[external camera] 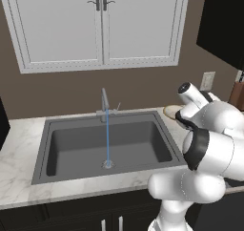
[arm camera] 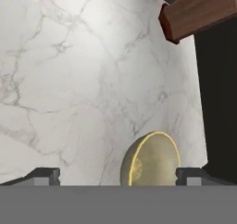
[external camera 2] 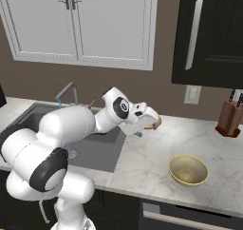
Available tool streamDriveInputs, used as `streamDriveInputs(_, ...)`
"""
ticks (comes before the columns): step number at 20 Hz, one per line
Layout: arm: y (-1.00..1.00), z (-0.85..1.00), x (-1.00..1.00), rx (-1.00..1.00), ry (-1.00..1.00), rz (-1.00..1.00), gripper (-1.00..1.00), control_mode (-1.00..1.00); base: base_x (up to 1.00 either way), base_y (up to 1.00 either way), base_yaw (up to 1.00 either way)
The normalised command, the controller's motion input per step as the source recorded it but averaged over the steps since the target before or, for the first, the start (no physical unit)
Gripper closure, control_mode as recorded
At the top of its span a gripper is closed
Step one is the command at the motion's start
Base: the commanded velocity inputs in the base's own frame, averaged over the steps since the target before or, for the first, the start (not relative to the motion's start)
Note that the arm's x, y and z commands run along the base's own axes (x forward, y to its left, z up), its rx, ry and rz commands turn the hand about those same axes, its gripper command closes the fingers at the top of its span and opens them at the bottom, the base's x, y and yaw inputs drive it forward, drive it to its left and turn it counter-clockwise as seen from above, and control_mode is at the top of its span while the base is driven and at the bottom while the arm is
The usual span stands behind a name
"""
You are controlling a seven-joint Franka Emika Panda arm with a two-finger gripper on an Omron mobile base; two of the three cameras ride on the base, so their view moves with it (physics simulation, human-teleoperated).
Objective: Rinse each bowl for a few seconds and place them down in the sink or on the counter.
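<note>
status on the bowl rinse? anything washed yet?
Done: the faucet runs into the sink. In hand: the open gripper hangs by the tan bowl on the counter, holding nothing. Left: rinse and set down both, including the yellow bowl.

White double-door wall cabinet (external camera: 101,27) above, wall outlet (external camera 2: 192,94) on brown wall, wooden knife block (external camera 2: 229,118) at right on worktop, dark tall cabinet (external camera 2: 213,34) with handle.
</note>
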Motion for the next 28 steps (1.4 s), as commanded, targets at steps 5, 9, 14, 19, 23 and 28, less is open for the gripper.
streamDriveInputs(5,-0.11,0.01,-0.33,0.00,0.00,-0.12,-1.00,-1.00,0.00,0.00,0.00)
streamDriveInputs(9,-0.08,0.02,-0.33,0.00,0.00,-0.12,-1.00,-1.00,0.00,0.00,0.00)
streamDriveInputs(14,-0.07,0.01,-0.33,0.00,0.00,-0.12,-1.00,-1.00,0.00,0.00,0.00)
streamDriveInputs(19,-0.11,0.00,-0.29,0.00,0.00,-0.12,-1.00,-1.00,0.00,0.00,0.00)
streamDriveInputs(23,-0.15,-0.02,-0.15,0.01,0.01,-0.09,-1.00,-1.00,0.00,0.00,0.00)
streamDriveInputs(28,-0.14,-0.08,-0.01,0.01,0.03,-0.03,-1.00,-1.00,0.00,0.00,0.00)
